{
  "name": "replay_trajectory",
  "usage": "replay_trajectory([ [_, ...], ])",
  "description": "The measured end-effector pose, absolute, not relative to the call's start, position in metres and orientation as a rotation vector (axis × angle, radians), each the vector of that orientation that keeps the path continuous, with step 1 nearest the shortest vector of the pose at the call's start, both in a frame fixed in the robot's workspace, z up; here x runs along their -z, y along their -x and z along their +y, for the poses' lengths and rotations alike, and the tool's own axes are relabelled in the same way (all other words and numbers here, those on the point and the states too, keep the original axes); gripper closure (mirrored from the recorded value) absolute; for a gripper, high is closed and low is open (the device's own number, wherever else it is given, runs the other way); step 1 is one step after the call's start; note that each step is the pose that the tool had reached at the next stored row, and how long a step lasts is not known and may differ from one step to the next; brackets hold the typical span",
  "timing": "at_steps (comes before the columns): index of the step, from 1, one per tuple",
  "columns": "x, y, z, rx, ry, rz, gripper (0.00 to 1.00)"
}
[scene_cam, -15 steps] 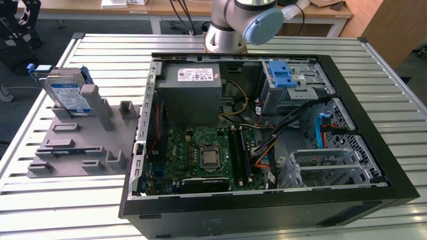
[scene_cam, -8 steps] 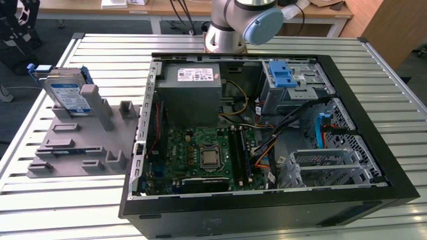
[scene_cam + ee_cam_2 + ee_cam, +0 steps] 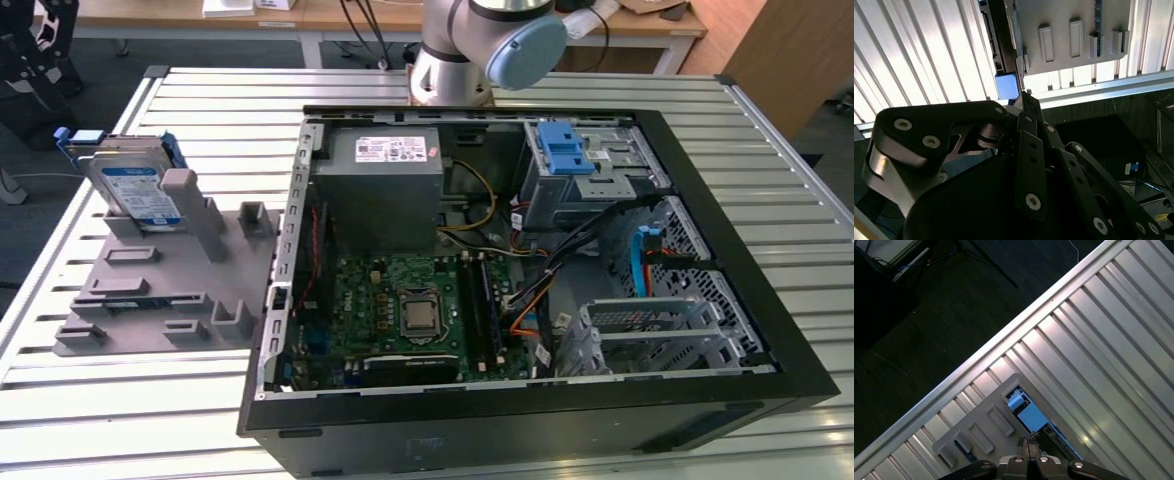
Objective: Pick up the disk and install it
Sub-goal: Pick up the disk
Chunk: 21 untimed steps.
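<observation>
Hanging closest to the wrist cameras: a black, bar-linked metal gripper (image 3: 1028, 444), held high above the table.
Gripper state: the fingertips are drawn together, and nothing is held between them.
Disk: a flat, rectangular, silver-grey hard drive (image 3: 134, 190) with a blue-and-white label and a blue plastic bracket along its edges. It is stood on edge between upright posts at the far corner of the fixture plate. In the first wrist view the disk (image 3: 1026, 415) is seen edge-on from above, beyond the fingertips and well apart from them.
Fixture plate: a grey plastic plate with upright posts and raised slots (image 3: 147, 300). It is laid on the table just beside the computer case, on the exterior view's left.
Table: a silver top of long aluminium slats (image 3: 120, 410), by which the plate and the case are carried.
Computer case: a black desktop tower (image 3: 534, 425), laid on its side with the panel off, so that a green motherboard (image 3: 400, 300) is exposed.
Power supply: a grey metal box with a white sticker (image 3: 387, 190), set in the far part of the case, on the side toward the plate.
Drive cage: a grey metal bay with a blue plastic latch (image 3: 563, 150), placed in the far corner of the case on the exterior view's right.
Arm: a grey robot arm with a blue joint cap (image 3: 461, 50), seen at the table's far edge, behind the case.
</observation>
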<state>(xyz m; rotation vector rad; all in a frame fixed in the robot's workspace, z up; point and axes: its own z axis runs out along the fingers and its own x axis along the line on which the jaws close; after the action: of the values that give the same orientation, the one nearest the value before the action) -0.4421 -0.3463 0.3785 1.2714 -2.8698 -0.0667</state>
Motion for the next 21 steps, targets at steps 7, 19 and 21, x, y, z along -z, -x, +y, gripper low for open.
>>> replay_trajectory([
  [7, -0.3784, 0.4421, -0.3463, 0.067, -1.272, -2.87, 0.89],
  [19, -0.3776, 0.4421, -0.3463, 0.066, -1.436, -2.788, 0.89],
  [21, -0.377, 0.4421, -0.3463, 0.066, -1.485, -2.762, 0.89],
])
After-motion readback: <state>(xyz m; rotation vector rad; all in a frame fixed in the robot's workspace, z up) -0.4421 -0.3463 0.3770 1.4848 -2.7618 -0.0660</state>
